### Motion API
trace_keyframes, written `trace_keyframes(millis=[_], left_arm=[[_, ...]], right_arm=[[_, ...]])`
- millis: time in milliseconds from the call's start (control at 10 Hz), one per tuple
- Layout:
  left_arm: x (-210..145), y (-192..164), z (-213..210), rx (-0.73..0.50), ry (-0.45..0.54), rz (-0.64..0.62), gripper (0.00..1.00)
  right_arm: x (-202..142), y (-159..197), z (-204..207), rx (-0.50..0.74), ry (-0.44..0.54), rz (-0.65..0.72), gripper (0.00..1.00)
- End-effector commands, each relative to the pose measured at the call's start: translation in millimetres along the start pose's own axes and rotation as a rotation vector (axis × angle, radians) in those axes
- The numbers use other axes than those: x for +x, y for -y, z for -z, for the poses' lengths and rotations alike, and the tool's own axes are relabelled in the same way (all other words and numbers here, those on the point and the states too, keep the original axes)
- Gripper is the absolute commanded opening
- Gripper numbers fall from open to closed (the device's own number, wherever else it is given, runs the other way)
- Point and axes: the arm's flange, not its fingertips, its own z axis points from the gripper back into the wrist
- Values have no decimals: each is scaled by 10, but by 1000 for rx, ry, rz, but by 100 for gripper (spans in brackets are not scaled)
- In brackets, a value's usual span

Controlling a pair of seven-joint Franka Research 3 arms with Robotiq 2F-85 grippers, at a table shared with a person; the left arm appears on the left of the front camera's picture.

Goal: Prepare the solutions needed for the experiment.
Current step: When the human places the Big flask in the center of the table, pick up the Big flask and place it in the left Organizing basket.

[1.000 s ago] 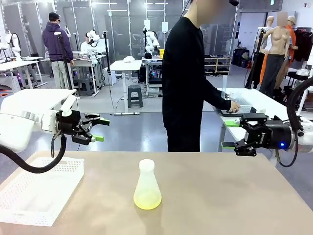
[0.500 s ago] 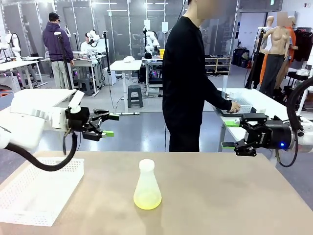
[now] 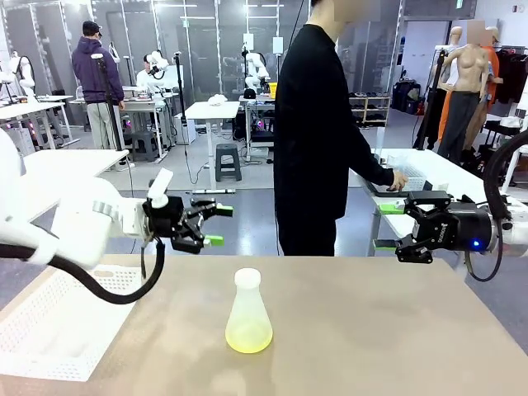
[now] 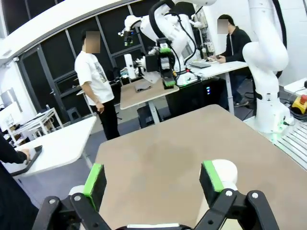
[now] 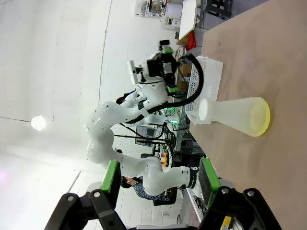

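Front view: the left gripper (image 3: 212, 225), fingers wide and holding nothing, has advanced toward the table's middle since a second ago; the flask (image 3: 248, 312) with the solutions (image 3: 248, 337) stands below and beyond its fingertips. The right gripper (image 3: 384, 226) stays put, fingers apart, empty.
Left wrist view: tan table (image 4: 163, 158) stretches ahead between the fingers (image 4: 94, 178).
Right wrist view: flask (image 5: 235, 114) lies beyond the fingertips; white tray (image 5: 207, 76) farther off.
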Motion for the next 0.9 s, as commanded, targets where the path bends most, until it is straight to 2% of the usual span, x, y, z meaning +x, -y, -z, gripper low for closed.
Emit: trace_keyframes(millis=[0,400,800], left_arm=[[-255,-49,24,-38,62,2,100],[-617,78,105,-117,71,-44,100],[-800,188,231,-248,91,-122,100]], right_arm=[[-3,-10,-4,1,0,-2,82],[-3,-10,-4,1,0,-2,82],[-3,-10,-4,1,0,-2,82]])
